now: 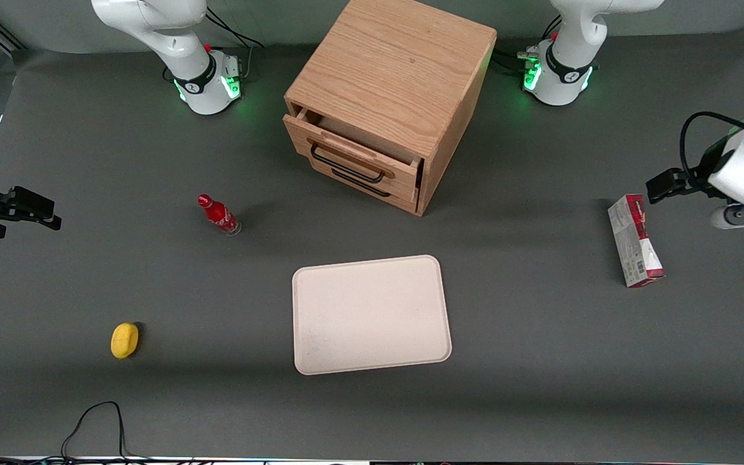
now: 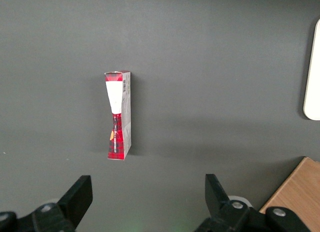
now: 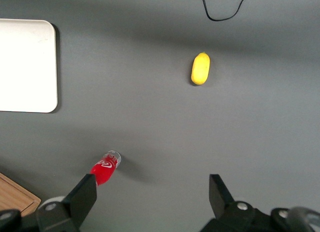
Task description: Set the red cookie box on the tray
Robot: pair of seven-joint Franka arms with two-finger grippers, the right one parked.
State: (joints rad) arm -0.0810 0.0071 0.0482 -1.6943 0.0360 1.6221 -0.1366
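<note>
Objects on the dark grey table (image 1: 540,361) are numbering five, one of each kind. One slim, long red and white cookie box (image 1: 634,241) is lying toward the working arm's end of the table, resting on a narrow side with its length running toward the front camera; the wrist view is showing its red top edge with a white band and a small orange spot (image 2: 118,115). One flat beige-pink rectangular tray (image 1: 371,314) with rounded corners and a low rim is sitting near the middle, well apart from the box, with nothing lying on it. One light wooden drawer cabinet (image 1: 388,97) is standing farther from the front camera than the tray, its upper drawer (image 1: 352,155) hanging slightly pulled out, and two black handles are showing on its front. One small red bottle (image 1: 218,215) is standing toward the parked arm's end, and one yellow lemon-shaped object (image 1: 124,340) is lying nearer the camera than that bottle.

The left arm's black gripper (image 1: 664,185) is hovering high above the table over the box's area, touching nothing. Its two fingers (image 2: 76,198) are standing spread wide apart, holding nothing.
</note>
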